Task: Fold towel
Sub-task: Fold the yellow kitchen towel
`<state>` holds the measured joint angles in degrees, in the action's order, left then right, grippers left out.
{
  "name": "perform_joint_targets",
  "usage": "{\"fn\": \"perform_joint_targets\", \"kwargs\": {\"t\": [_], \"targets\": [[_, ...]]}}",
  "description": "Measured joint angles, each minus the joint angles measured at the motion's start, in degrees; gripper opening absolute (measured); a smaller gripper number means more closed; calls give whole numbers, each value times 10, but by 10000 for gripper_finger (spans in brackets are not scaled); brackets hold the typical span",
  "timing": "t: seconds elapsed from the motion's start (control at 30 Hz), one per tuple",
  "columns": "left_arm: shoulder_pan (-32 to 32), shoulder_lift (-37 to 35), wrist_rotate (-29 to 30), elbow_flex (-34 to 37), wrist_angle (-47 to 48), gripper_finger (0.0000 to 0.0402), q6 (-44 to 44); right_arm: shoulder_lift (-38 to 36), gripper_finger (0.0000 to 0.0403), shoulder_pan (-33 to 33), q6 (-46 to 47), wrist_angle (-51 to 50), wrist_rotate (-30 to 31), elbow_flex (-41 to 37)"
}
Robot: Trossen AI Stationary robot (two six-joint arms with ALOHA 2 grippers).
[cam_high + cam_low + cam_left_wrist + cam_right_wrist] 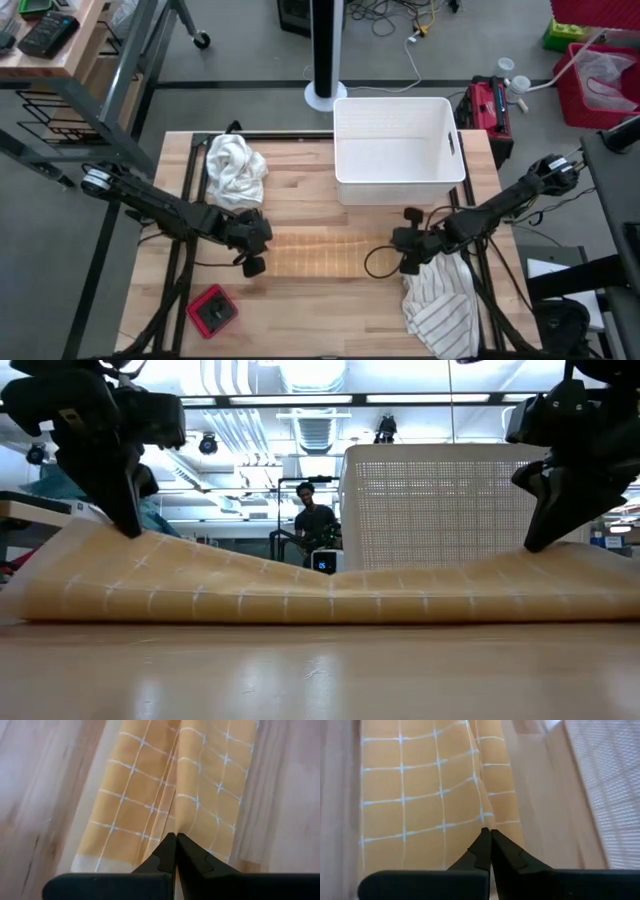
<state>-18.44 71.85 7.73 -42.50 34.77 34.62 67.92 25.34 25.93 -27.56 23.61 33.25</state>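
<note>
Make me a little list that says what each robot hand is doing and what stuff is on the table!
towel: yellow checked cloth towel lying mid-table, both ends pinched and lifted
left gripper: shut on the towel's left end
right gripper: shut on the towel's right end
behind towel: white plastic bin
far left: crumpled white cloth
near right: striped white cloth
near left: small red box

Grey concrete floor [250, 45] is seen all round the wooden counter [310, 295]; cables [400, 30] are strewn across it near a white pedestal base [325, 97]; a red bin [600, 75] is parked off to one side; long ceiling light strips [290, 400] are lit overhead; a person [313, 520] is standing far back in the room.
</note>
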Motion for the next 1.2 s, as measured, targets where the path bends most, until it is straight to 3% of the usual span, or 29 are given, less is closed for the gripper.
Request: {"fn": "perform_joint_targets", "kwargs": {"t": [0.4, 0.9, 1.07, 1.2], "targets": [[0, -1, 70, 0, 47, 0, 22, -7, 0, -1, 5, -34, 49, 1], [-1, -46, 52, 1, 4, 0, 70, -79, 0, -11, 6, -87, 63, 1], [3, -79, 115, 1, -12, 0, 87, -94, 0, -23, 1, -107, 60, 1], [20, -91, 126, 1, -10, 0, 85, -93, 0, -46, -16, -115, 60, 1]]}}
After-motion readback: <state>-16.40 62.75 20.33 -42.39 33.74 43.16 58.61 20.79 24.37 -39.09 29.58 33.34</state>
